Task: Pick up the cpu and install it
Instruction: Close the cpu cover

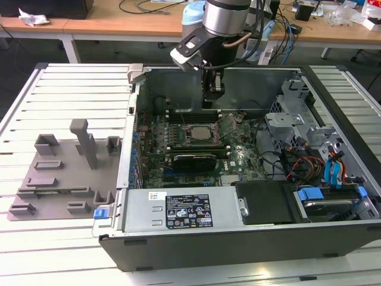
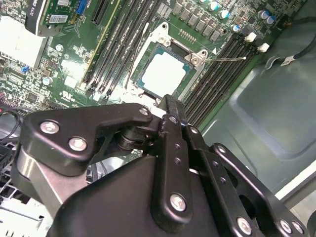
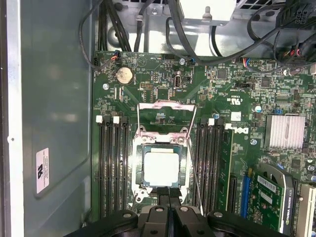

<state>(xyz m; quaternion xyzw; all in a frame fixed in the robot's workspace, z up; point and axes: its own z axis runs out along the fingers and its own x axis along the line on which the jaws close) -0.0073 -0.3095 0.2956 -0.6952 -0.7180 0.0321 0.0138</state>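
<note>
The cpu [image 3: 161, 169] is being shown lying flat in the motherboard socket [image 3: 139, 148], silvery top up, edges square with the socket frame. It is being judged as near-square, so no long axis is being noted. The load plate [image 3: 165, 111] is being held swung open, and the thin lever wire [image 3: 196, 165] is being left unlatched beside the socket. The gripper [image 3: 168, 190] is being kept well above the board, clear of the cpu and not touching. Its fingers are being pressed together with nothing between them. A white sticker [image 3: 42, 170] on the case wall and a printed label [image 1: 187, 211] on the metal cover are being noted. Their print is not being read out.
</note>
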